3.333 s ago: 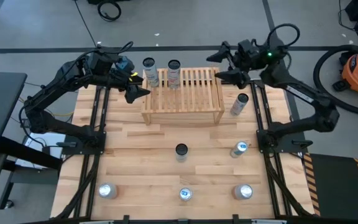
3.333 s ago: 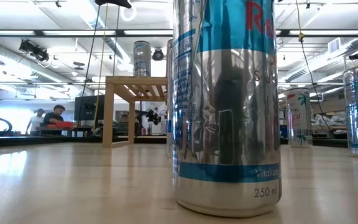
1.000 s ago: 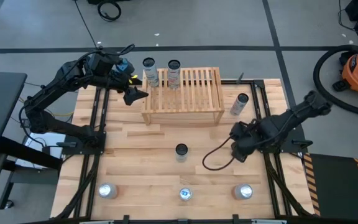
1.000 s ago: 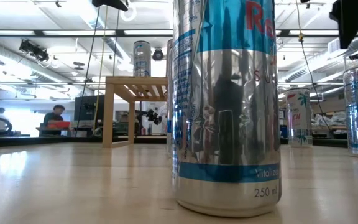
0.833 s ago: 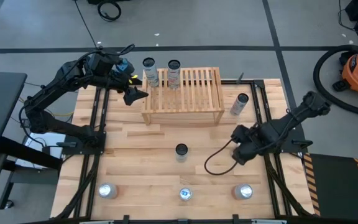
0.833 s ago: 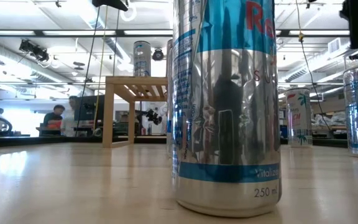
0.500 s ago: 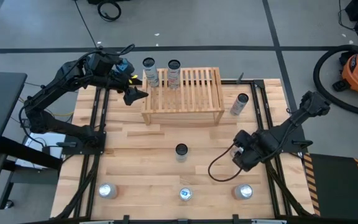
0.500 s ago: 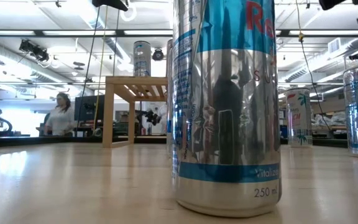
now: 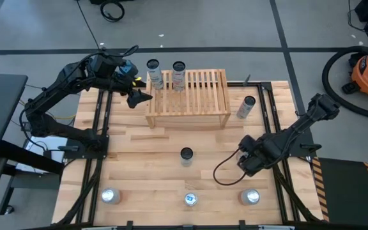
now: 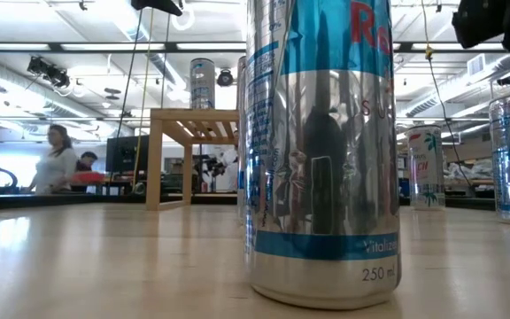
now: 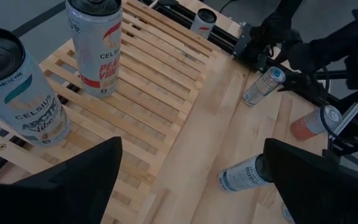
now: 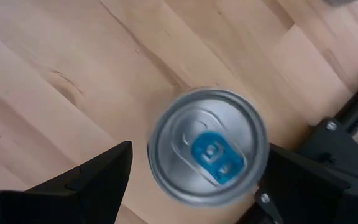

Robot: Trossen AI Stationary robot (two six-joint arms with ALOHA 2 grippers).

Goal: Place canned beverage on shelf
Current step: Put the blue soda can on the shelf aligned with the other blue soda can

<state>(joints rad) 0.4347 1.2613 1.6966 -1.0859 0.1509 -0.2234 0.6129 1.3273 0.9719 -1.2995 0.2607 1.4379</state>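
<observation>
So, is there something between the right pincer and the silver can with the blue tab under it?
Nothing visible: the open right pincer hangs directly above the upright silver can with the blue tab, with only bare wooden table around.

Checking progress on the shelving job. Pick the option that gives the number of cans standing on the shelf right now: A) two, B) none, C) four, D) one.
A: the high view shows two upright cans at the left end of the shelf; the left wrist view shows the same pair on the slats, the rest of which are bare.
</observation>
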